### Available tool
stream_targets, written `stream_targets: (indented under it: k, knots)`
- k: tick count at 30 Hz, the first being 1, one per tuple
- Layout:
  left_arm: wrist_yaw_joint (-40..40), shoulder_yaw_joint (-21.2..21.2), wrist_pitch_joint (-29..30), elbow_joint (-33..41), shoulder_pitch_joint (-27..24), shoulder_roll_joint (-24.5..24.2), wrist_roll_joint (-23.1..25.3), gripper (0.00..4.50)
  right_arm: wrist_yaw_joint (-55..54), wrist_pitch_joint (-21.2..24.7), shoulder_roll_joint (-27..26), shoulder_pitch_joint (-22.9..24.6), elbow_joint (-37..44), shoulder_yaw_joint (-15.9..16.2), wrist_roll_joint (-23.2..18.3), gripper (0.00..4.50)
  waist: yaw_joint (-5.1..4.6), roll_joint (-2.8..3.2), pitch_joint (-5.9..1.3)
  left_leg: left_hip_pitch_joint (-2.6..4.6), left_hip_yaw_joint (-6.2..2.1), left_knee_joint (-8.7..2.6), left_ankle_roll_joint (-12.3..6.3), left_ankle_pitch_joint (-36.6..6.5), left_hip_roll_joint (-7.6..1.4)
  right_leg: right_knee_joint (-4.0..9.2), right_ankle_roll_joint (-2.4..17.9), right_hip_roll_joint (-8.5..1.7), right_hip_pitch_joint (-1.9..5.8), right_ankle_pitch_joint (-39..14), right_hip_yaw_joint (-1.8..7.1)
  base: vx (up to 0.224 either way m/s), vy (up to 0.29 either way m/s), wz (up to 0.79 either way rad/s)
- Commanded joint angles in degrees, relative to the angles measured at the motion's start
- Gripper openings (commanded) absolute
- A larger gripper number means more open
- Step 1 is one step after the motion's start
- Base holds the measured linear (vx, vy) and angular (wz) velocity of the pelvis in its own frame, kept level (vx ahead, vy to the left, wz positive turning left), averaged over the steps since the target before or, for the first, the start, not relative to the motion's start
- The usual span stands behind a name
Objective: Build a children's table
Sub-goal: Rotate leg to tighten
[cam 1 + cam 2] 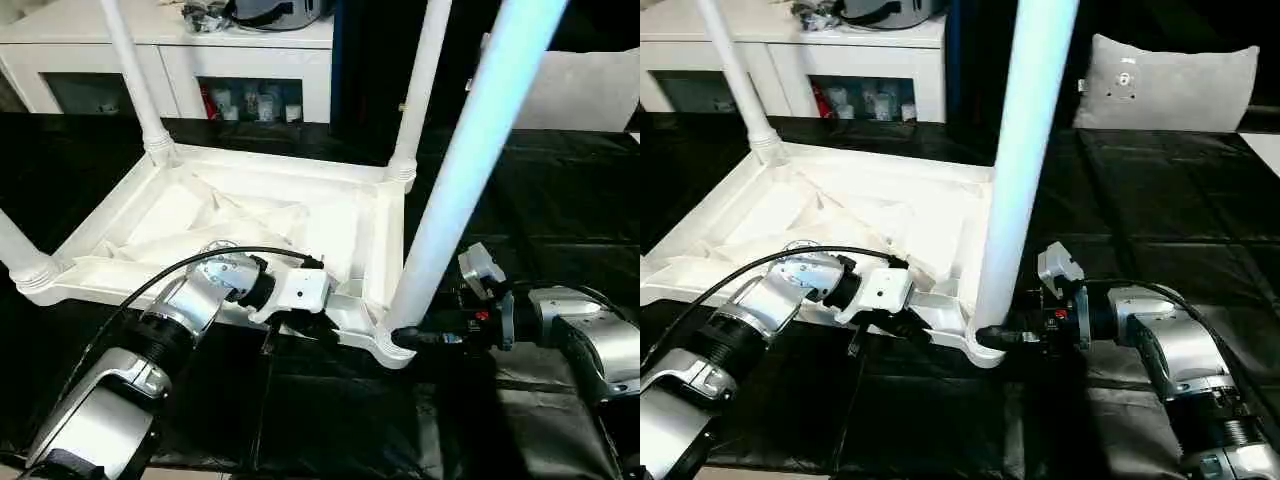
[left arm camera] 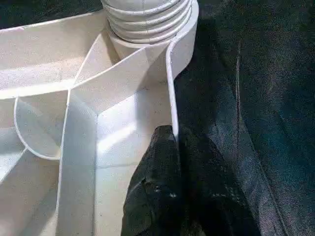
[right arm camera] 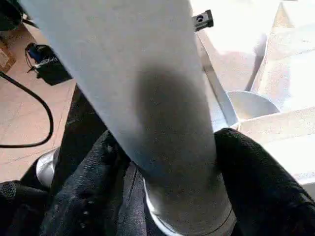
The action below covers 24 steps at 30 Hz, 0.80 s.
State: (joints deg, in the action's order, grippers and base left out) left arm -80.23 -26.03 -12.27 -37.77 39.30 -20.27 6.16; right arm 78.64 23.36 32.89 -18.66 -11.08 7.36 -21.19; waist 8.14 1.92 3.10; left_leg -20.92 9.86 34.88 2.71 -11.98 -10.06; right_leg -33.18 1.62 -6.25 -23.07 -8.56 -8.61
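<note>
The white tabletop lies upside down on a black cloth, ribbed underside up, with a leg standing in each corner socket. My left gripper is shut on the thin near rim, close to the near right socket. The near right leg rises tall from that socket. My right gripper reaches in from the right at the leg's base, one black finger pressed against each side of the tube. Other legs stand at the back left, back right and near left.
A white cabinet with glass doors stands behind the tabletop, with clutter on top. A grey cushion lies at the far right. The black cloth covers the table around the work.
</note>
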Motion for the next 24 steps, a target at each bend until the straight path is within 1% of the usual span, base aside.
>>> stream_targets:
  k: [1, 2, 3, 4, 5, 6, 7, 8, 9, 10, 11, 12, 13, 14, 15, 16, 17, 18, 19, 20, 21, 22, 23, 24]
  knots:
    - [-2.12, -2.24, -1.07, -0.34, -0.03, -0.09, 1.13, 0.0, 0.9, 0.74, 0.55, 0.03, 1.96, 0.88, -1.03, 2.51, -0.29, -1.17, -4.65, 0.33, -0.91, -3.89, -4.85, -4.72, -3.9, 3.15, 9.34, -4.14, 3.5, -14.91, 4.0, 0.0, 0.0, 0.0]
    - [-2.16, -2.15, -1.01, -0.36, -0.08, -0.12, 1.08, 0.0, 0.83, 1.06, 0.42, 0.13, 2.04, 0.77, -1.22, 2.42, -0.31, -1.3, -4.67, 0.3, -0.89, -3.85, -4.99, -4.49, -3.91, 3.12, 9.42, -4.15, 3.51, -14.65, 4.0, 0.0, 0.0, 0.0]
    - [-2.01, -1.63, 0.04, -0.17, -0.38, 0.01, 0.55, 0.0, 0.12, 1.87, -0.13, 0.5, 2.5, 0.26, -1.81, 2.36, -0.23, -1.11, -4.69, 0.35, -0.91, -3.84, -5.05, -4.24, -3.94, 3.06, 9.59, -4.16, 3.48, -14.4, 4.01, 0.0, 0.0, 0.0]
    - [-1.96, -1.57, 0.21, -0.11, -0.43, 0.05, 0.47, 0.0, -0.02, 2.02, -0.22, 0.55, 2.6, 0.18, -1.91, 2.31, -0.23, -1.15, -4.67, 0.28, -0.91, -3.82, -5.11, -4.14, -3.92, 3.06, 9.56, -4.09, 3.47, -14.24, 4.02, 0.0, 0.0, 0.0]
    - [-1.59, -1.13, 1.82, 0.47, -0.76, 0.35, -0.03, 0.0, -1.46, 3.24, -1.02, 0.84, 3.34, -0.48, -2.61, 2.25, -0.3, -1.2, -4.6, 0.29, -0.89, -3.9, -4.95, -4.24, -3.96, 3.09, 9.4, -4.07, 3.49, -14.53, 4.04, 0.0, 0.0, 0.0]
    - [-1.48, -1.0, 2.46, 0.76, -0.91, 0.4, -0.21, 0.0, -2.2, 3.8, -1.4, 0.91, 3.7, -0.72, -2.84, 2.2, -0.24, -1.01, -4.58, 0.25, -0.95, -3.91, -4.7, -4.73, -3.89, 3.2, 9.22, -4.24, 3.55, -15.6, 3.99, 0.0, 0.0, 0.0]
    - [-0.14, -0.66, 4.32, 1.13, -1.03, 0.77, -0.07, 0.0, -4.55, 4.59, -2.33, 0.87, 3.99, -0.99, -2.48, 2.18, -0.42, -1.17, -4.48, 0.27, -0.91, -4.02, -4.25, -5.35, -3.89, 3.43, 8.88, -4.17, 3.5, -16.83, 3.98, 0.0, 0.0, 0.0]
    - [-0.14, -0.66, 4.32, 1.13, -1.03, 0.77, -0.07, 0.0, -4.55, 4.59, -2.33, 0.87, 3.99, -0.99, -2.48, 2.16, -0.42, -1.17, -4.48, 0.27, -0.91, -4.02, -4.25, -5.35, -3.89, 3.43, 8.88, -4.17, 3.5, -16.83, 3.98, 0.0, 0.0, 0.0]
    - [3.5, 0.46, 8.99, 1.81, -1.25, 1.96, 0.05, 0.0, -10.58, 5.52, -4.78, 0.72, 4.34, -1.38, -0.84, 2.16, -0.64, -0.92, -4.22, 0.41, -0.9, -4.18, -3.08, -6.89, -3.81, 3.89, 7.89, -4.18, 3.35, -20.27, 3.92, 0.0, 0.0, 0.0]
    - [4.63, 0.79, 10.26, 1.96, -1.28, 2.37, 0.11, 0.0, -12.67, 5.46, -5.64, 0.56, 4.14, -1.56, -0.11, 2.15, -0.7, -1.02, -4.03, 0.47, -0.97, -4.31, -2.71, -7.64, -3.69, 4.29, 7.41, -4.19, 3.29, -22.13, 3.78, 0.0, 0.0, 0.0]
    - [7.33, 1.54, 13.63, 2.52, -1.4, 3.34, 0.29, 0.0, -18.08, 5.37, -7.97, -0.01, 3.34, -2.22, 1.52, 2.13, -1.0, -0.88, -3.81, 0.57, -0.96, -4.37, -1.75, -9.5, -3.34, 4.84, 6.02, -4.22, 3.34, -26.19, 3.55, 0.0, 0.0, 0.0]
    - [8.86, 1.93, 15.56, 2.87, -1.46, 3.93, 0.45, 0.0, -21.14, 5.61, -9.33, -0.43, 2.77, -2.73, 2.16, 2.13, -1.59, -1.05, -3.55, 0.89, -1.06, -4.38, -0.77, -11.28, -3.01, 5.62, 4.39, -4.25, 3.22, -30.2, 3.23, 0.0, 0.0, 0.0]
    - [8.86, 1.93, 15.56, 2.87, -1.46, 3.93, 0.45, 0.0, -21.14, 5.61, -9.33, -0.43, 2.77, -2.73, 2.16, 2.11, -2.01, -1.06, -3.46, 0.93, -1.13, -4.4, -0.37, -12.19, -2.87, 5.76, 3.71, -4.21, 3.32, -31.68, 3.08, 0.0, 0.0, 0.0]
    - [11.45, 2.63, 17.53, 3.11, -1.48, 5.09, 0.57, 0.0, -25.67, 5.42, -11.14, -1.14, 1.66, -3.36, 3.63, 2.11, -2.31, -1.04, -3.44, 1.01, -1.23, -4.42, -0.25, -12.89, -2.77, 6.03, 2.97, -4.11, 3.33, -32.92, 2.87, 0.0, 0.0, 0.0]
    - [14.56, 3.59, 20.2, 3.37, -1.45, 6.57, 0.45, 0.0, -30.65, 6.05, -13.01, -1.98, 0.44, -4.12, 5.02, 2.09, -3.44, -0.8, -3.3, 1.25, -1.47, -4.37, 0.38, -15.42, -2.82, 6.49, 1.72, -3.93, 3.15, -34.91, 2.36, 0.0, 0.0, 0.0]
    - [18.68, 4.7, 22.19, 3.13, -1.24, 8.68, 0.38, 0.0, -36.41, 6.24, -15.21, -3.11, -1.31, -4.96, 6.72, 2.06, -3.96, -0.99, -3.21, 1.31, -1.54, -4.38, 0.52, -16.18, -2.77, 6.79, 1.44, -3.88, 3.0, -35.54, 2.15, 0.0, 0.0, 0.0]
    - [21.88, 5.62, 23.71, 2.75, -1.03, 10.38, 0.26, 0.0, -40.26, 6.27, -16.61, -4.03, -2.78, -5.33, 8.05, 2.05, -5.02, -0.86, -3.06, 1.23, -1.78, -4.11, 1.07, -18.24, -2.6, 7.17, 0.64, -3.75, 3.07, -37.12, 1.38, 0.0, 0.0, 0.0]
    - [26.65, 7.11, 26.01, 2.24, -0.59, 12.83, 0.23, 0.0, -45.81, 6.31, -18.83, -5.53, -5.18, -6.42, 9.1, 2.05, -5.98, -0.67, -3.26, 1.49, -1.93, -3.89, 0.94, -19.41, -2.5, 7.62, 0.07, -3.82, 3.19, -37.0, 0.86, 0.0, 0.0, 0.0]
    - [27.19, 7.26, 26.35, 2.25, -0.54, 13.08, 0.25, 0.0, -46.46, 6.34, -19.12, -5.69, -5.43, -6.62, 9.13, 2.05, -6.41, -0.5, -3.39, 1.46, -2.06, -3.95, 0.72, -19.69, -2.62, 7.65, 0.04, -3.86, 3.4, -36.23, 0.77, 0.0, 0.0, 0.0]
    - [28.36, 7.6, 27.07, 2.27, -0.44, 13.6, 0.28, 0.0, -47.86, 6.39, -19.73, -6.05, -5.97, -7.06, 9.19, 2.05, -7.32, -0.24, -3.34, 1.1, -2.38, -4.3, 0.04, -21.01, -2.95, 7.77, 0.0, -3.77, 3.81, -34.5, 0.49, 0.0, 0.0, 0.0]
    - [30.93, 8.36, 28.14, 1.86, 0.02, 14.54, 0.44, 0.0, -50.27, 6.0, -20.96, -6.76, -7.24, -7.99, 9.08, 2.05, -7.83, 0.13, -3.5, 1.05, -2.61, -4.6, -0.28, -22.2, -3.34, 7.61, 0.43, -3.94, 4.07, -32.17, 0.52, 0.0, 0.0, 0.0]
    - [33.01, 8.99, 29.21, 1.68, 0.39, 15.33, 0.69, 0.0, -51.35, 4.86, -21.71, -7.17, -8.04, -7.98, 9.67, 2.05, -8.18, 0.09, -3.58, 1.04, -2.66, -4.7, -0.41, -22.44, -3.41, 7.59, 0.88, -3.98, 4.11, -30.69, 0.52, 0.0, 0.0, 0.0]
    - [35.44, 9.67, 29.88, 1.19, 0.9, 16.06, 1.02, 0.0, -50.98, 3.6, -22.19, -7.37, -8.65, -7.73, 9.73, 2.05, -8.48, -0.25, -3.7, 0.69, -2.6, -4.69, -0.61, -21.51, -3.32, 7.26, 1.85, -4.18, 4.21, -28.52, 0.87, 0.0, 0.0, 0.0]
    - [37.29, 10.14, 30.5, 0.99, 1.24, 16.59, 1.49, 0.0, -51.43, 2.93, -22.75, -7.51, -8.95, -7.7, 10.1, 2.55, -8.42, -0.61, -3.78, 0.8, -2.22, -4.48, -1.05, -20.06, -2.99, 7.18, 3.02, -4.34, 3.92, -27.61, 1.26, 0.0, 0.0, 0.0]
